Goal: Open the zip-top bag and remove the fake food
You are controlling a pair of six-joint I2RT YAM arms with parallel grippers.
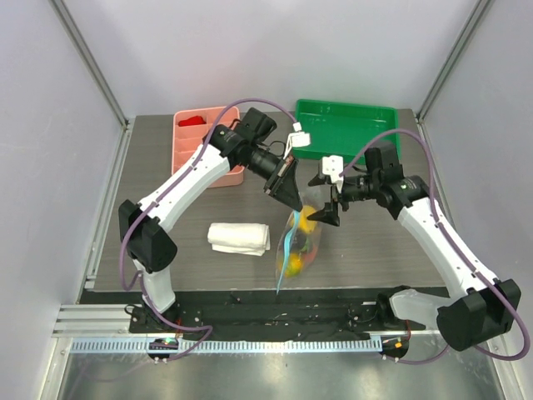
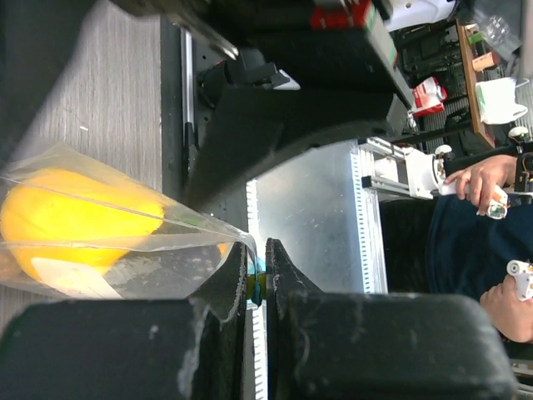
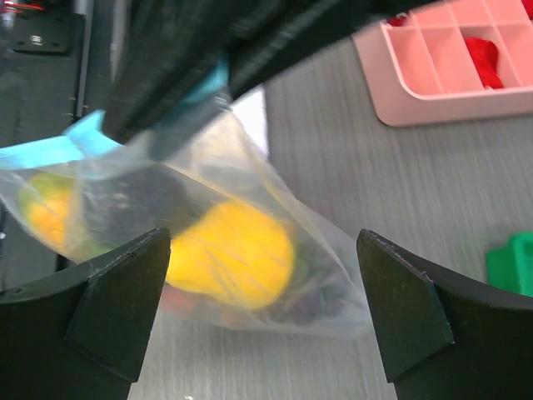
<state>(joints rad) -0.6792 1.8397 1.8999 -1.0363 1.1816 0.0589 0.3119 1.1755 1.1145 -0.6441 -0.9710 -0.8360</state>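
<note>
Clear crinkly plastic nearest the arm bases: zip-top bag, stretching from near the front edge of the tabletop back toward the two tools, light-blue zip strip along its left edge. Inside the bag, fake food: one large yellow fruit, smaller yellow and orange pieces, something dark, a hint of green. Lower end either resting on the tabletop or lifted clear; not decidable from these views.

Just left of the bag and apart from it: folded white cloth, flat on the tabletop.

At the bag's upper end: left tool, clamped tight on the zip strip at the top corner; in the left wrist view, black fingers pressed together with a sliver of blue strip and clear film pinched between. Just right of it: right tool, spread wide and holding nothing; in the right wrist view, one finger to each side of the bag, yellow fruit in the gap, no grip on it.

Farthest back, along the rear of the tabletop: pink divided tray at left, flat red pieces in its compartments, partly hidden under the left arm; green tray at right, partly behind the right arm.
</note>
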